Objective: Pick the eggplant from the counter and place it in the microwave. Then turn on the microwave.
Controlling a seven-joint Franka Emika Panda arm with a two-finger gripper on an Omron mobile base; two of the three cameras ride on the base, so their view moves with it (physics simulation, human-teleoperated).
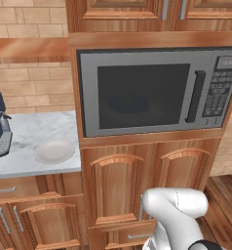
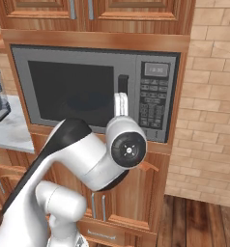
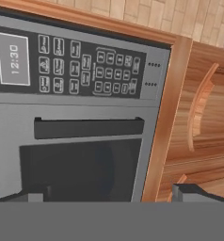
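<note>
microwave (image 3: 81, 117) display (image 3: 13, 60) reads 12:30 in the hand view, digits turned sideways there w/ the rolled camera. buttons (image 3: 85, 70) beside it carry small marks, too tiny to read. display in left base view (image 1: 228, 62) too blurry to read. no other text, brand or label legible

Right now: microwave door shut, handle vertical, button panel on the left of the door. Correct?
Not quite. The button panel sits on the right of the door, not the left; the left base view shows it, and the right base view agrees. The microwave door is shut and its handle is vertical, as you said.
</note>
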